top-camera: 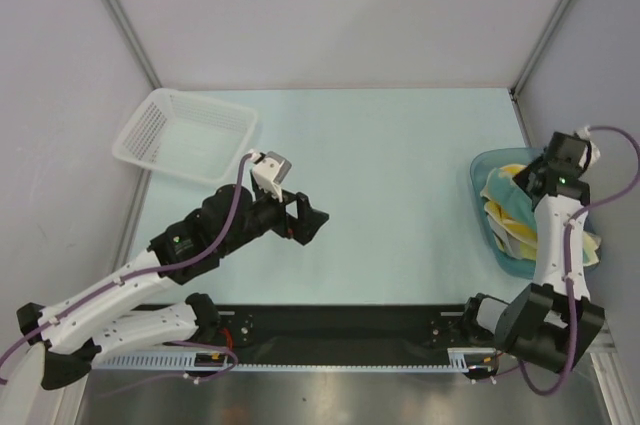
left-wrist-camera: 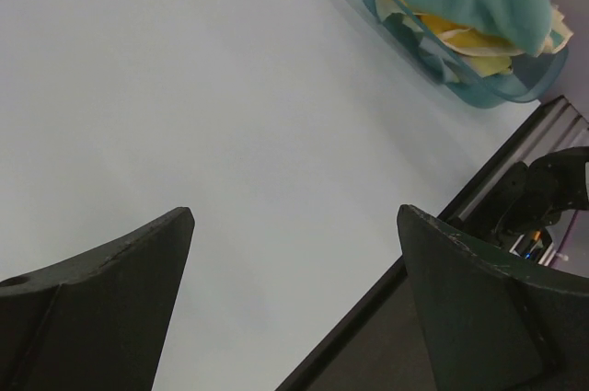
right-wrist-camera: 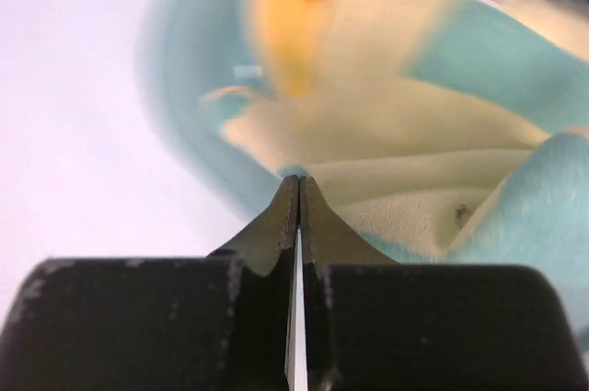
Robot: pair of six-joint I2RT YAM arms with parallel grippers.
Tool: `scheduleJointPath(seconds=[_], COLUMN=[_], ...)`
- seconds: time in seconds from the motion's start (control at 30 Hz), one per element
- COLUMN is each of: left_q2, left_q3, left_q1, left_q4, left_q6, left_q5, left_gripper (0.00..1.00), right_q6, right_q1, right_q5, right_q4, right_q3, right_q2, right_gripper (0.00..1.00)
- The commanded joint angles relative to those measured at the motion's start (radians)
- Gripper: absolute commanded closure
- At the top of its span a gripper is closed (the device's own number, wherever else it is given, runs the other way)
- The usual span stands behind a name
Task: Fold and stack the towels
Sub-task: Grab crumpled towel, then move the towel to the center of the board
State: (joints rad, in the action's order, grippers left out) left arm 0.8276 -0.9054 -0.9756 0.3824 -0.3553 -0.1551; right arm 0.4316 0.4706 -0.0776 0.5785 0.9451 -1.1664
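White mesh basket (top-camera: 185,135): beyond and left of the left gripper (left-wrist-camera: 294,212), whose jaws stand wide apart above the bare table (top-camera: 400,165). Blue tub (left-wrist-camera: 502,89): well to its right, contains the towels (right-wrist-camera: 442,161). Right gripper (right-wrist-camera: 299,190): jaws clamped together, tips at the towels' edge. Whether cloth is pinched cannot be determined.

Pale flat table (top-camera: 400,165): white mesh plastic basket (top-camera: 185,135) at far left corner. Blue translucent plastic tub (top-camera: 478,180) at right edge, well apart from basket. Heap of soft teal and yellow cloth towels (top-camera: 505,207) in tub, one hanging over its right rim. Right gripper (right-wrist-camera: 299,181) above tub, tips at heap. Left gripper (top-camera: 312,217) over table, just near-right of basket, left of centre. Black rail (top-camera: 340,330) along near edge, arm bases toward its ends.
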Motion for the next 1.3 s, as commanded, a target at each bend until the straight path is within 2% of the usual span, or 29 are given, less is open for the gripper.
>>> scheduleJointPath(seconds=[0.0,0.03,0.1,0.23,0.27,0.37,0.43,0.47,0.5,0.53,0.6,0.7,0.77,0.83,1.0,1.03,1.07,1.13,1.17,1.27], left_q2=[-0.001,0.016,0.036,0.08,0.094,0.099,0.09,0.084,0.073,0.068,0.059,0.05,0.054,0.064,0.133,0.134,0.128,0.101,0.09,0.068], left_q3=[-0.052,-0.062,-0.11,-0.205,-0.234,-0.256,-0.242,-0.234,-0.212,-0.202,-0.17,-0.133,-0.119,-0.115,-0.148,-0.142,-0.118,-0.083,-0.044,0.003], left_q1=[-0.003,0.001,0.012,0.07,0.102,0.176,0.218,0.259,0.282,0.304,0.348,0.353,0.354,0.354,0.353,0.353,0.353,0.353,0.353,0.351], left_q4=[-0.057,-0.059,-0.045,-0.001,0.016,0.038,0.05,0.053,0.062,0.072,0.099,0.119,0.131,0.13,0.194,0.196,0.187,0.165,0.144,0.116], left_q6=[-0.036,-0.043,-0.063,-0.091,-0.105,-0.138,-0.154,-0.174,-0.183,-0.192,-0.197,-0.182,-0.198,-0.206,-0.203,-0.208,-0.214,-0.215,-0.215,-0.209], left_q5=[0.011,-0.003,-0.008,0.011,0.017,0.031,0.023,0.005,-0.001,-0.007,-0.061,-0.11,-0.081,-0.038,0.025,0.032,0.038,0.057,0.063,0.087], left_gripper=[0.0,0.0,0.0,0.0,0.0,0.0,0.0,0.0,0.0,0.0,0.0,0.0,0.0,0.0,0.04,0.05,0.05,0.05,0.05,0.05], right_q6=[0.006,-0.005,-0.033,-0.135,-0.16,-0.2,-0.182,-0.153,-0.143,-0.13,-0.097,-0.021,0.005,0.032,0.016,0.013,0.019,0.05,0.061,0.084], right_q1=[-0.192,-0.292,-0.399,-0.668,-0.752,-0.852,-0.894,-0.905,-0.921,-0.938,-0.964,-1.001,-1.03,-1.052,-1.082,-1.092,-1.096,-1.093,-1.092,-1.087], right_q5=[-0.033,-0.042,-0.054,-0.077,-0.083,-0.059,0.049,0.109,0.169,0.232,0.252,0.243,0.25,0.19,0.171,0.142,0.131,0.14,0.142,0.145], right_q4=[0.01,0.021,0.038,0.064,0.076,0.067,0.037,-0.042,-0.092,-0.145,-0.27,-0.307,-0.35,-0.335,-0.241,-0.215,-0.169,-0.144,-0.113,-0.063], right_q3=[0.187,0.284,0.383,0.715,0.76,0.791,0.714,0.649,0.486,0.404,0.201,0.065,-0.108,-0.164,-0.22,-0.22,-0.235,-0.264,-0.281,-0.27], right_q2=[0.027,0.011,-0.038,-0.149,-0.168,-0.202,-0.19,-0.158,-0.144,-0.127,-0.114,-0.147,-0.156,-0.147,-0.03,0.017,0.045,0.115,0.138,0.215], right_gripper=[1.0,1.0,1.0,1.0,1.0,1.0,1.0,1.0,1.0,1.0,1.0,1.0,1.0,1.0,1.0,0.96,0.88,0.76,0.66,0.56])
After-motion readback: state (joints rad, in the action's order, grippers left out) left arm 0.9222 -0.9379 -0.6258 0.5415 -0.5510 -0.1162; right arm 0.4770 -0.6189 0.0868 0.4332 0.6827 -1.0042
